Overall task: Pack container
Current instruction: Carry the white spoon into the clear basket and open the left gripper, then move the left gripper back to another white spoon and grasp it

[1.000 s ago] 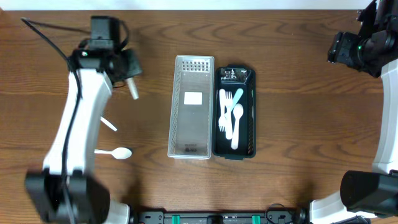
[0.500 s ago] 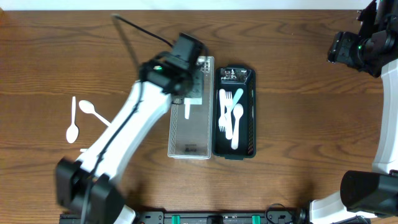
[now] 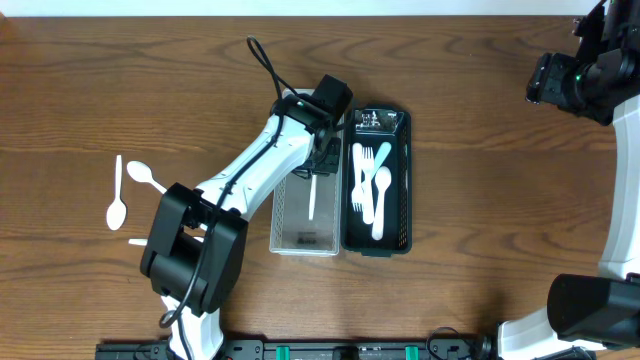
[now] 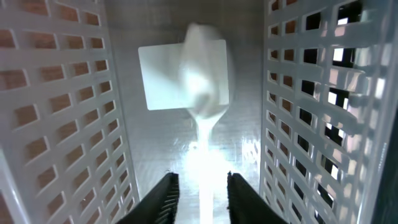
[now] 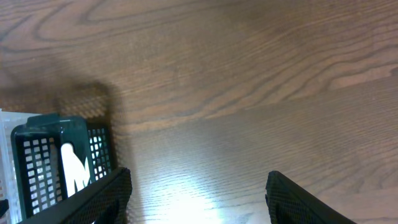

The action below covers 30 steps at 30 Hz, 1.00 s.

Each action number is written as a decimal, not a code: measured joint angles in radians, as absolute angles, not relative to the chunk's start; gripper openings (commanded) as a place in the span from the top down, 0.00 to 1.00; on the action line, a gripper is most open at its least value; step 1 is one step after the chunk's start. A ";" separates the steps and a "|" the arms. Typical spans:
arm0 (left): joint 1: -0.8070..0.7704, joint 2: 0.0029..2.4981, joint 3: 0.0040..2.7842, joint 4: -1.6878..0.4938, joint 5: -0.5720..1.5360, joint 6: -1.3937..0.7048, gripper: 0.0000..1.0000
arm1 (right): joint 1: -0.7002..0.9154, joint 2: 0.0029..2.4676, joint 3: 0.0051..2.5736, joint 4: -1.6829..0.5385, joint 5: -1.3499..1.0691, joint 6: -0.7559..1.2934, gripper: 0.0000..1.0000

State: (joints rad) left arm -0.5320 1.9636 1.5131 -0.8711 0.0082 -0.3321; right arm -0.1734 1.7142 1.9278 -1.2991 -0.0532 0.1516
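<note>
- Left gripper (image 4: 201,178) sits low inside the white basket (image 3: 296,226), near the middle of its length, pointing almost straight down.
- Its jaws are slightly parted. The handle of a white utensil (image 4: 202,93) runs between the fingers (image 4: 166,194), and the wrist view shows a sliver of gap on each side, so it reads as released rather than clamped.
- The utensil is blurred in the wrist view. Its broad end looks like a spoon bowl and lies over the white label (image 4: 158,81) on the basket floor.
- From overhead, the same utensil shows as a thin white strip lying lengthwise in the basket, nearer the wall next to the dark basket (image 3: 404,192).
- The dark basket touches the white basket's side and is parallel to it. It holds white forks (image 3: 358,182), a white spoon (image 3: 380,200) and a teal spoon (image 3: 382,153).
- Two more white spoons (image 3: 117,200) (image 3: 148,178) lie on the table (image 3: 480,250), well left of both baskets, close together.
- A third white spoon (image 3: 138,241) lies just below them; it's mostly hidden under the left arm.
- Right gripper (image 5: 196,196) is parked over bare wood at the far right corner of the table, with its jaws wide apart and nothing between them. One corner of the dark basket is in its wrist view.
</note>
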 measured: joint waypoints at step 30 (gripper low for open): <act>0.474 1.549 1.541 -1.047 -0.040 -0.758 0.02 | -0.173 1.714 1.928 -1.300 -0.053 0.161 0.28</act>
